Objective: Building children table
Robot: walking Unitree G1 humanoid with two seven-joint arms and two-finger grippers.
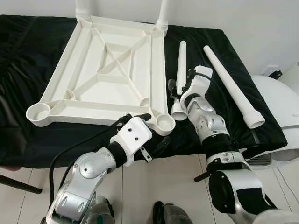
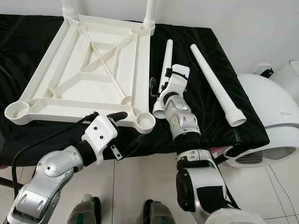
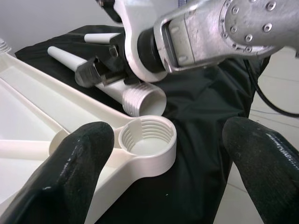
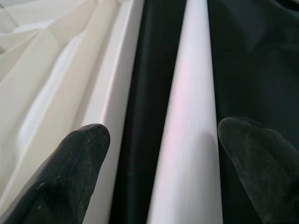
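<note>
A white plastic table top (image 1: 93, 114) lies upside down on a black cloth. Two legs (image 1: 163, 14) stand screwed into its far corners. My left gripper (image 3: 173, 154) is open at the near right corner, its fingers (image 3: 70, 172) either side of the empty threaded socket (image 3: 147, 140), touching nothing. A loose white leg (image 1: 181, 60) lies just right of the table top, threaded end (image 3: 140, 100) close to that socket. Over it sits my right gripper (image 4: 159, 140), open, its fingers (image 4: 261, 158) straddling the leg. A second loose leg (image 1: 231, 86) lies farther right.
The black cloth (image 1: 28, 42) covers the whole work surface, whose front edge runs just before my arms. A rounded white appliance (image 1: 280, 107) stands at the right. A dark furniture leg (image 1: 18, 184) crosses the tiled floor at lower left.
</note>
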